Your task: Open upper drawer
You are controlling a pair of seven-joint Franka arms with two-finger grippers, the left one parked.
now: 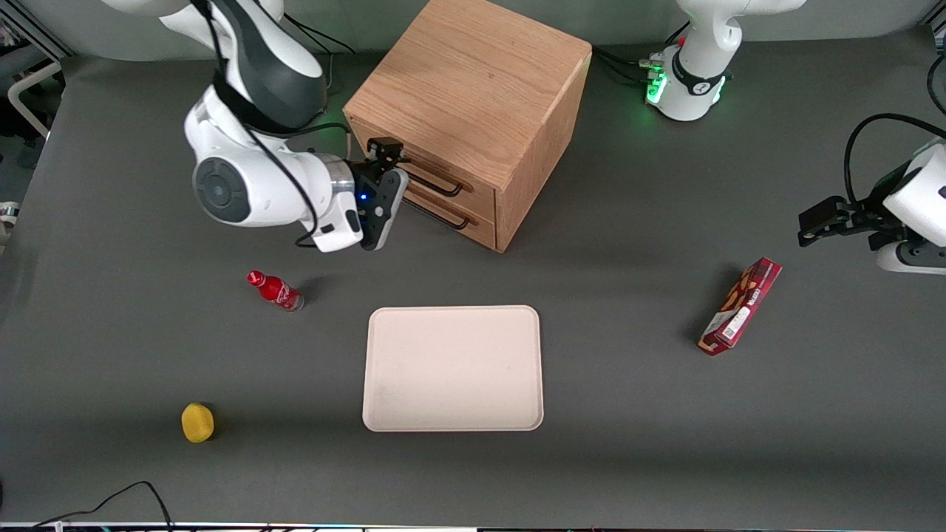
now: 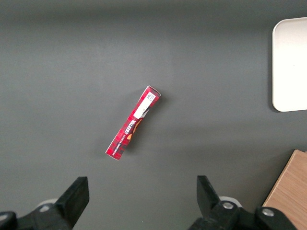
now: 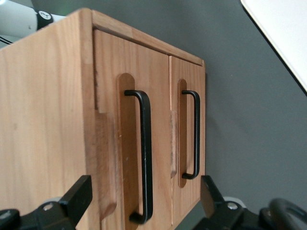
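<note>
Pincer (image 1: 400, 193) of the right arm hovers just in front of the oak cabinet (image 1: 473, 103), level with the drawer fronts; its fingers (image 3: 76, 199) are spread wide and grip nothing, and both black handles show between them in the right wrist view. On the counter (image 1: 665, 458), going from near the front camera toward the cabinet: a small yellow fruit (image 1: 197, 423) lies nearest the camera, toward the working arm's end; a pale tray (image 1: 453, 368) sits between camera and cabinet; a red bottle (image 1: 276, 291) stands upright, farther from the cabinet than the tray; a red snack box (image 1: 740, 306) lies toward the parked arm's end. The upper drawer (image 1: 436, 179) sits shut, flush with the cabinet face, its black bar handle (image 1: 437, 185) just beside the pincer tips. The lower drawer (image 1: 451, 213) sits directly beneath it, also shut.
</note>
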